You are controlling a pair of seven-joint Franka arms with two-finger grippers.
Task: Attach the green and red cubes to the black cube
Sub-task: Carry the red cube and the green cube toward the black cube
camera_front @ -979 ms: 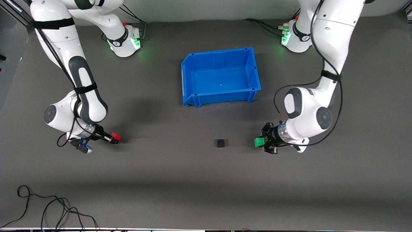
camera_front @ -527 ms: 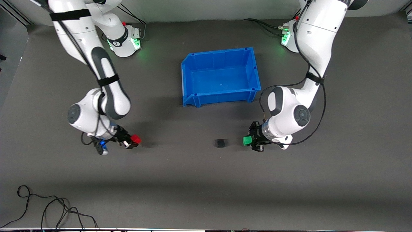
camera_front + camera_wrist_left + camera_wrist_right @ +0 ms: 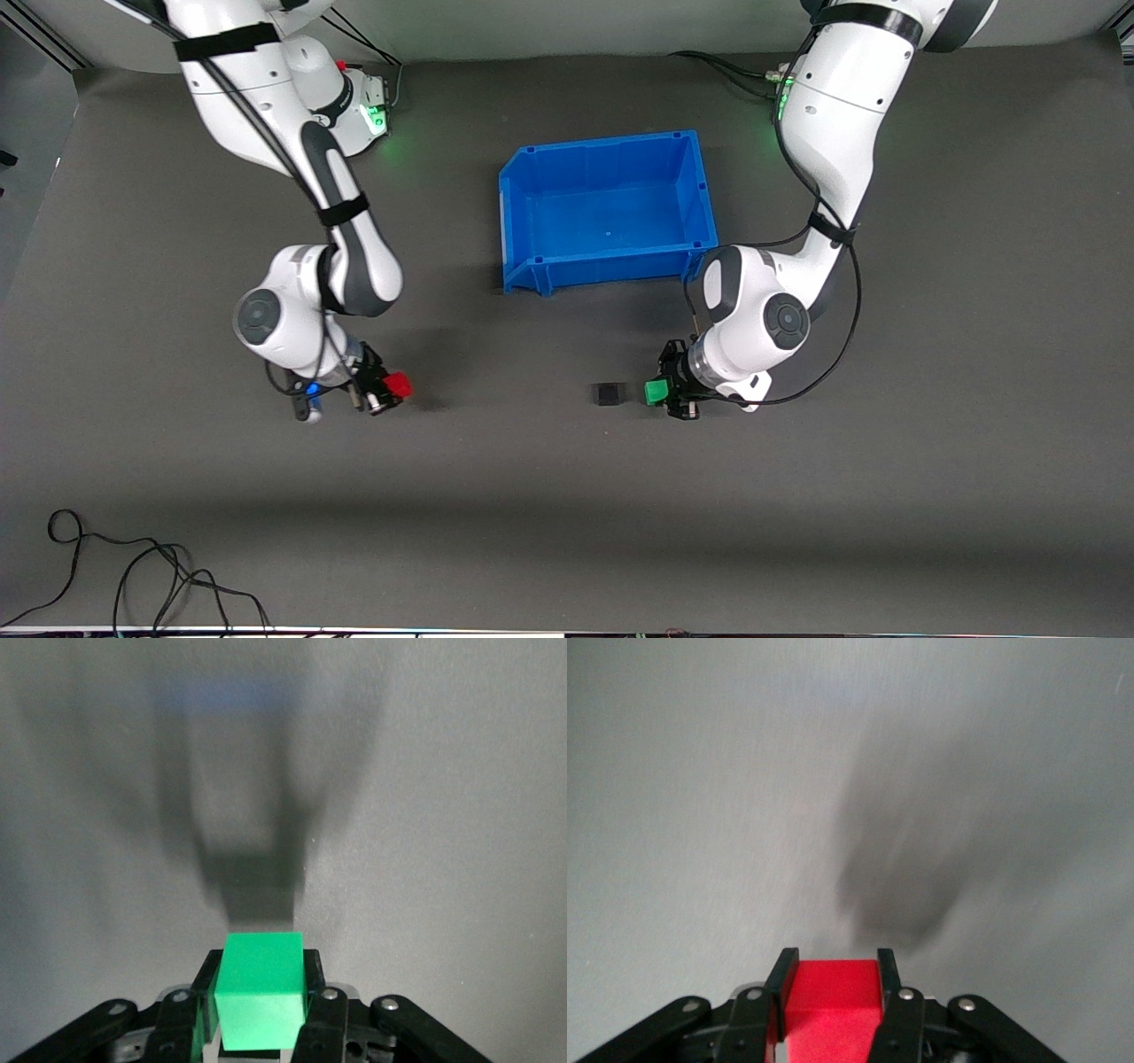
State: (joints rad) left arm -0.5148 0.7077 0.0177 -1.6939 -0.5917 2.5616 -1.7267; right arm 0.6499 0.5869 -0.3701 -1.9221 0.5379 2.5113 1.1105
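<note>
The black cube [image 3: 608,393] sits on the dark mat, nearer to the front camera than the blue bin. My left gripper [image 3: 663,391] is shut on the green cube [image 3: 656,392], held low just beside the black cube toward the left arm's end; a small gap shows between them. The green cube fills the left wrist view [image 3: 261,990] between the fingers [image 3: 205,992]. My right gripper [image 3: 390,387] is shut on the red cube [image 3: 398,384], low over the mat well toward the right arm's end from the black cube. The red cube shows in the right wrist view [image 3: 830,1010].
An open blue bin [image 3: 532,190] stands mid-table, farther from the front camera than the black cube. A loose black cable [image 3: 133,567] lies near the front edge at the right arm's end. The arms' bases stand along the back edge.
Both arms have moved inward toward the black cube. The left gripper with the green cube has come close beside it; the right gripper with the red cube has moved partway toward it.
</note>
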